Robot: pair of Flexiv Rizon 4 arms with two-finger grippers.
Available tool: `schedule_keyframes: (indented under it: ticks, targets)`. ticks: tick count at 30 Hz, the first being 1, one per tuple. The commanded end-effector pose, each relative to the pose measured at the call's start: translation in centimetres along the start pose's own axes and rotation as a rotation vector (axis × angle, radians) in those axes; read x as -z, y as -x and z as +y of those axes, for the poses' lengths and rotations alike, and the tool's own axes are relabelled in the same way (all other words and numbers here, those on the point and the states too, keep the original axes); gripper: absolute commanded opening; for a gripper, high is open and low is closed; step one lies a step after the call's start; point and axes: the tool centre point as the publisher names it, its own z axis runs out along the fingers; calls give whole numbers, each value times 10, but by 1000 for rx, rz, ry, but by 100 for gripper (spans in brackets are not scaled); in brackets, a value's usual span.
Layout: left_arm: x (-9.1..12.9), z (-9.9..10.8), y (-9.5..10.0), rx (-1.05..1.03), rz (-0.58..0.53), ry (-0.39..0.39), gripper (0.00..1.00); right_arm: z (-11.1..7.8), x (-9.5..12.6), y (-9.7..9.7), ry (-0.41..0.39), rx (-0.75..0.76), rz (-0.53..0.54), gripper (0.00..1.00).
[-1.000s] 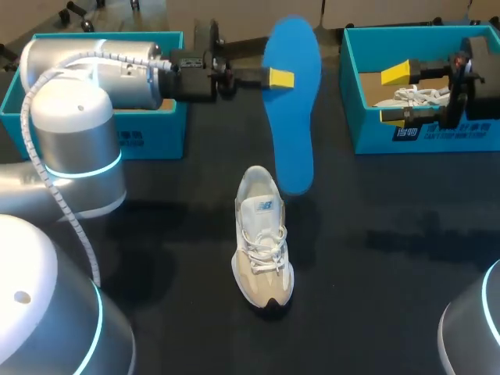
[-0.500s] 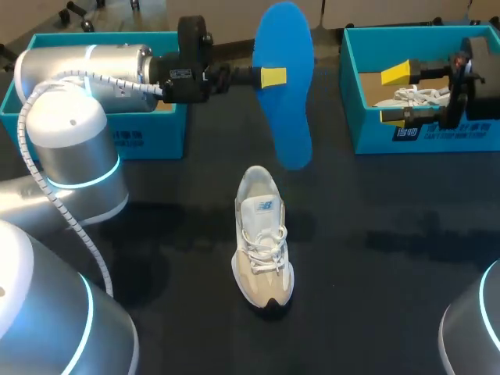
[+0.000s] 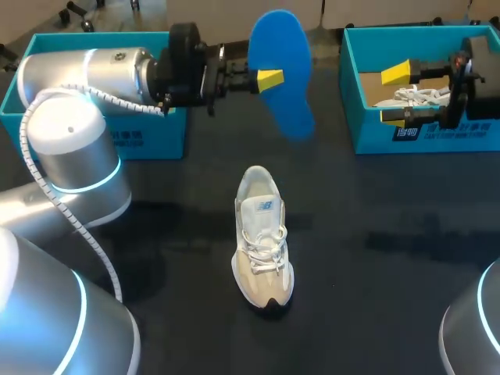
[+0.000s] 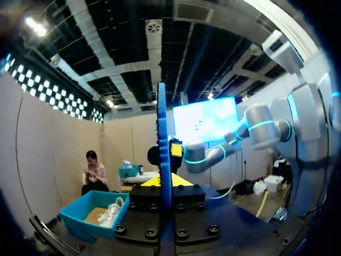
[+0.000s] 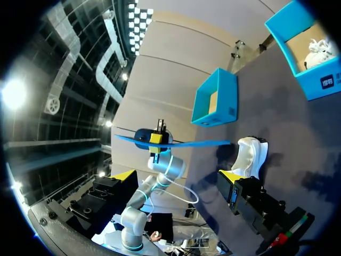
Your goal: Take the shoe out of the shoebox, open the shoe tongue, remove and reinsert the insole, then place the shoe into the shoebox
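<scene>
A white and beige shoe (image 3: 264, 238) stands upright on the black table, toe toward the front edge. My left gripper (image 3: 269, 80) is shut on the blue insole (image 3: 281, 70) and holds it in the air beyond the shoe, between the two boxes. In the left wrist view the insole (image 4: 162, 144) shows edge-on between the fingers of the left gripper (image 4: 162, 181). My right gripper (image 3: 394, 94) hangs open over the right shoebox (image 3: 437, 137). The right wrist view shows the right gripper (image 5: 176, 174) open, with the shoe (image 5: 250, 154) and insole (image 5: 176, 143) ahead of it.
The right teal shoebox holds a second white shoe (image 3: 410, 98). A left teal shoebox (image 3: 148, 137) sits behind my left arm. Black table surface lies open around the shoe on every side.
My left arm has lifted and turned the insole, so its lower end has risen away from the shoe's heel. The right arm and the shoe have not moved.
</scene>
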Motion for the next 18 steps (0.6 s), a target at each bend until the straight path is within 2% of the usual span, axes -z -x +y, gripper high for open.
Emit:
schedule_keyframes:
  ticks: [1, 4, 18]
  targets:
    - [2, 0, 3, -275, -7, 27, 0, 1, -2, 0, 0, 0, -1, 100]
    - [3, 0, 4, -347, -21, 33, 0, 1, -2, 0, 0, 0, -1, 100]
    - [3, 0, 4, -347, -21, 33, 0, 1, -2, 0, 0, 0, -1, 100]
